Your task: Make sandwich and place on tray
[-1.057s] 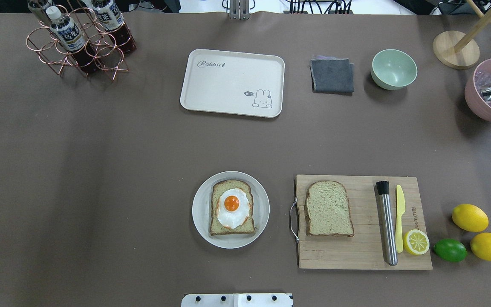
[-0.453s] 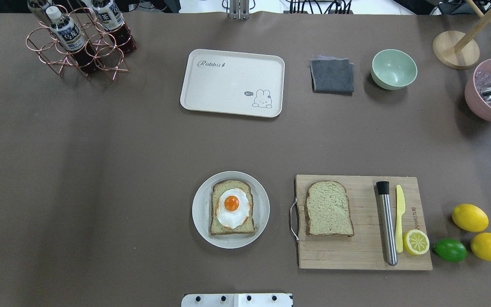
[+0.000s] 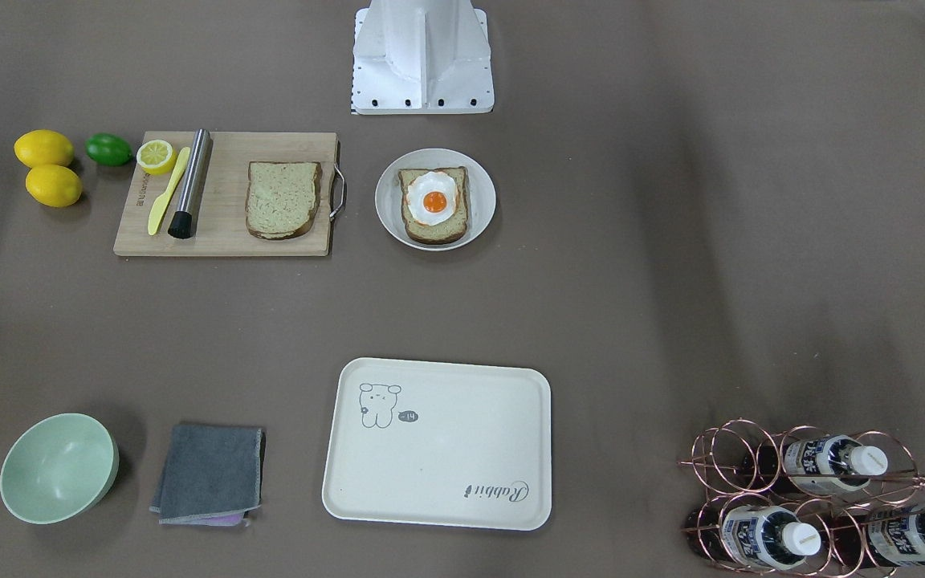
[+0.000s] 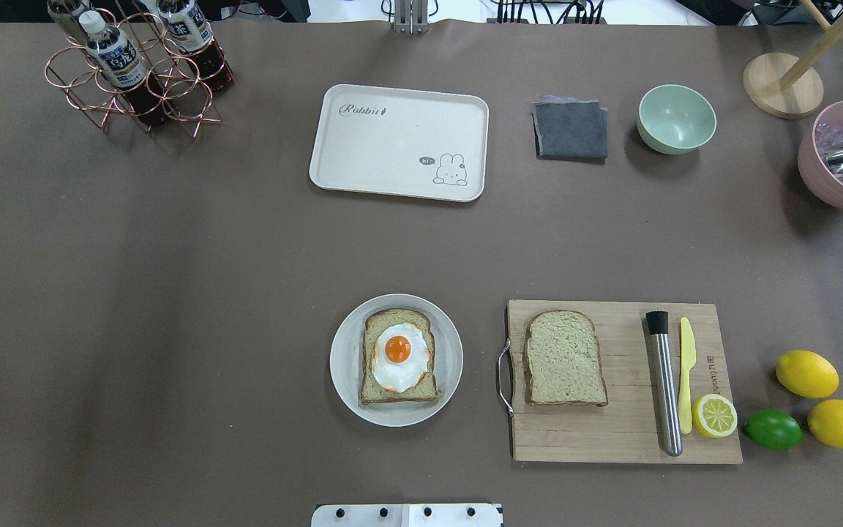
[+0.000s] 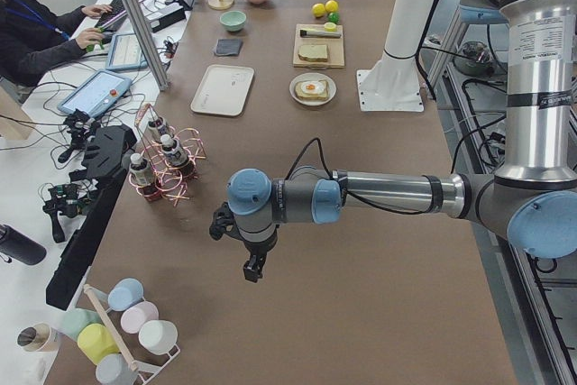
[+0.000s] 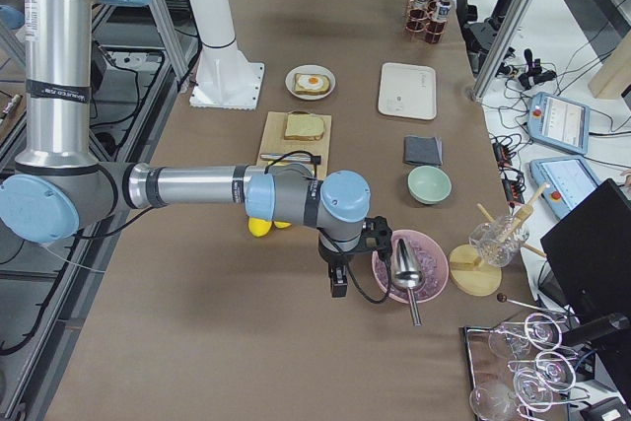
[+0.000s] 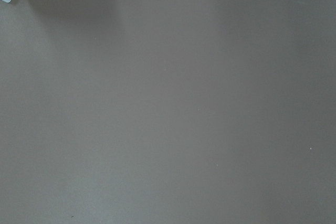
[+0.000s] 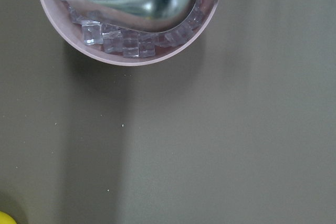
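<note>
One bread slice topped with a fried egg lies on a round white plate. A second bread slice lies on the wooden cutting board. The cream tray is empty at the far middle. My left gripper hangs over bare table at the left end, far from the food. My right gripper hangs near the pink bowl at the right end. Both show only in the side views, so I cannot tell whether they are open or shut.
A copper rack with bottles stands far left. A grey cloth and a green bowl sit right of the tray. A metal muddler, a yellow knife, a lemon half, lemons and a lime lie at the right.
</note>
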Robot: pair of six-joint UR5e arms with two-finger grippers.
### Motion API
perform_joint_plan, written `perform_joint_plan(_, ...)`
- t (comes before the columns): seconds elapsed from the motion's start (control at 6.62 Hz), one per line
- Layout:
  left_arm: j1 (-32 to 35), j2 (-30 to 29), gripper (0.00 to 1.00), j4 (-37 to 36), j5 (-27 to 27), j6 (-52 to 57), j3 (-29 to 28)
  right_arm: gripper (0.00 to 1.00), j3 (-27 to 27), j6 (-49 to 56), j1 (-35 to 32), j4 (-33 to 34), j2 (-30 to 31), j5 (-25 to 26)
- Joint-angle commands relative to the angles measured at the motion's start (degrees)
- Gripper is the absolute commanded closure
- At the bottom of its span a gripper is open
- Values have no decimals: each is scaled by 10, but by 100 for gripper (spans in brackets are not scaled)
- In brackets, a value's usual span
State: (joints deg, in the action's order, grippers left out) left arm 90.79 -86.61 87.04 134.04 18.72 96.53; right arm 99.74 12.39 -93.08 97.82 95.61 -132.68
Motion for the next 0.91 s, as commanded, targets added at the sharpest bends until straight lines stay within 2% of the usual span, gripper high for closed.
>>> perform_joint_plan(0.0, 2, -27, 1, 32, 0, 2, -18, 0, -2, 3, 0, -1, 4, 1)
perform_joint_plan(0.3, 3, -35, 1, 31, 1, -12, -24, 0, -1, 2, 0, -1, 2, 0)
perform_joint_plan(0.6, 3, -33, 1, 103, 18, -63, 25, 0, 0, 1, 0, -1, -1, 0)
perform_joint_plan(0.76, 3, -34, 1, 106, 20, -89, 27, 0, 1, 1, 1, -1, -1, 0)
